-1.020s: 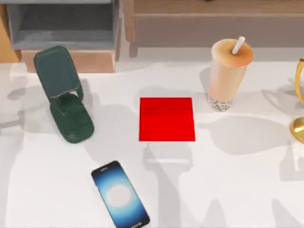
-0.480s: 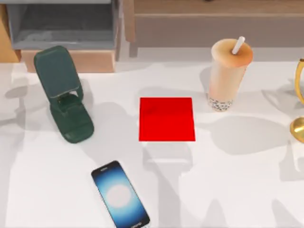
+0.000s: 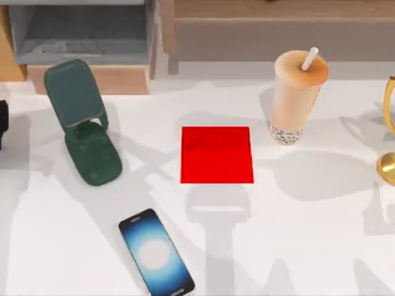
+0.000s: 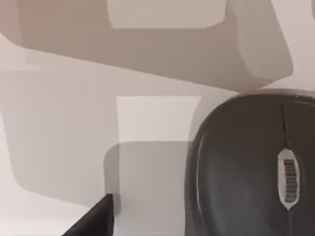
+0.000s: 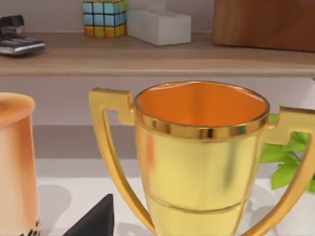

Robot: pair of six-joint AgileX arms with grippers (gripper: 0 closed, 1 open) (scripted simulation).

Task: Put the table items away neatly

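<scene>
White bench (image 3: 321, 246), crossed by soft grey shadows cast under overhead light. Behind it, a grey open cabinet (image 3: 80, 31) and a long wooden shelf (image 5: 147, 59) are set against the wall. On the shelf are seen a colour cube (image 5: 104, 18), a white tissue box (image 5: 158, 27) and a brown panel (image 5: 263, 23).

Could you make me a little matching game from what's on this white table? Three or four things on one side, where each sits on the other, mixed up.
Things:
1. black smartphone with glowing blue-white screen
2. tall peach milk-tea cup with white straw
3. flat red square pad
4. dark green folding stand

Places, by the top view:
A. far side, right of the middle
B. middle of the table
C. near edge, left of the middle
D. left side, towards the back

Pairs: 1-C, 2-A, 3-B, 4-D
</scene>
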